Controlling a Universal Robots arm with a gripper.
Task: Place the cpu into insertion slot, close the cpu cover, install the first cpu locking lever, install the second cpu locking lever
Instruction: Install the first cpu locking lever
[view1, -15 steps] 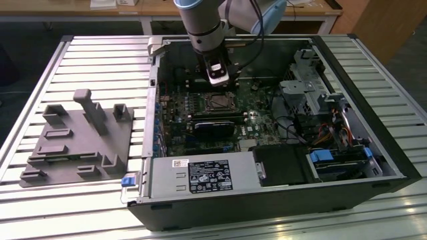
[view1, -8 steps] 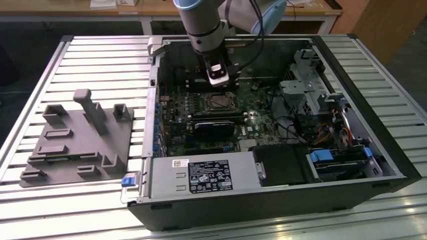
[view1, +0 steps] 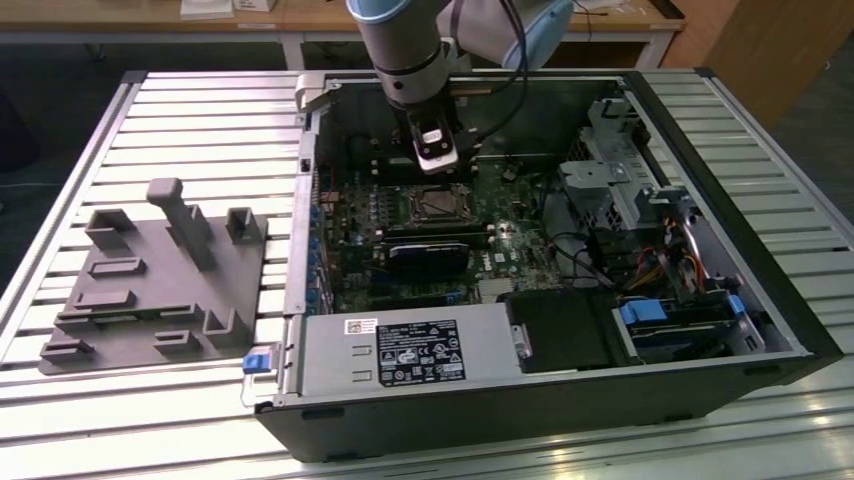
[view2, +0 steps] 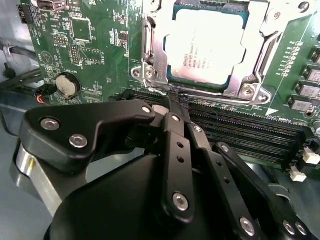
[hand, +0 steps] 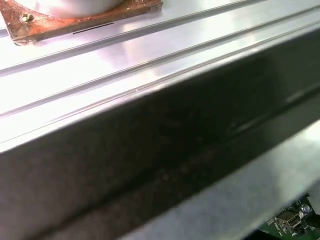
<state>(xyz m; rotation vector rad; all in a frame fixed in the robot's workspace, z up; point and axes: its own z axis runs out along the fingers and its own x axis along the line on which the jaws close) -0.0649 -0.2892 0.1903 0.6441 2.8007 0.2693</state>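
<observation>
The cpu (view2: 210, 42) lies flat in the insertion slot (view1: 438, 203), its pale metal face up. The cpu cover (view2: 156, 55), a silvery frame, lies down around it with the chip showing through its window. A thin metal locking lever (view2: 145, 35) runs along one side of the frame. My gripper (view2: 167, 100) hangs just over the socket's edge on the memory-slot side, black fingers (view2: 175, 135) pressed together, tips at a corner of the frame. In the exterior view the gripper (view1: 438, 165) reaches down into the open case just behind the socket.
Long black memory slots (view2: 240, 130) lie under the fingers. A coin cell (view2: 67, 85) sits beside them. A black card (view1: 427, 255), the power supply (view1: 400, 350) and drive bays (view1: 641, 200) crowd the case. A grey fixture (view1: 147, 280) stands on the slatted table. The case wall (hand: 150, 165) is close.
</observation>
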